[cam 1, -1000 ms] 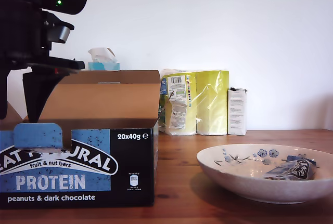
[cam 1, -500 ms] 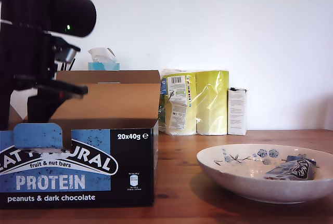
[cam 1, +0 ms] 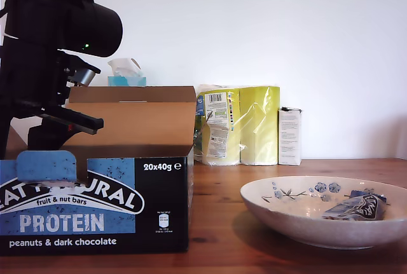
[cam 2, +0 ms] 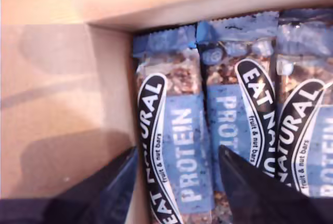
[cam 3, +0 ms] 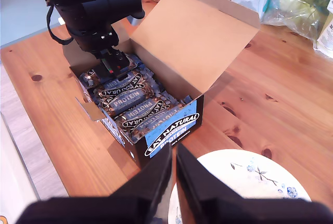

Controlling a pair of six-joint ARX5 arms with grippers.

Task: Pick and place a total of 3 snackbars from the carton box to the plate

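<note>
The carton box [cam 1: 95, 204] had a black front with a speckled blue panel, white lettering and plain brown flaps. The snackbars [cam 2: 177, 146] inside it wore blue wrappers with a curved black band, white print and a clear patch showing brown nuts. The plate [cam 1: 299, 213] was cream, painted inside with blue flowers on dark branches. The table [cam 3: 270, 78] was warm brown wood with dark knots. Against the white wall [cam 1: 286, 26] stood a yellow-green pack of paper rolls [cam 1: 245, 124], a small white box [cam 1: 290, 135] and a teal tissue box [cam 1: 126, 81]. My first arm [cam 1: 51, 45] was black with a green light [cam 1: 85, 46].
</note>
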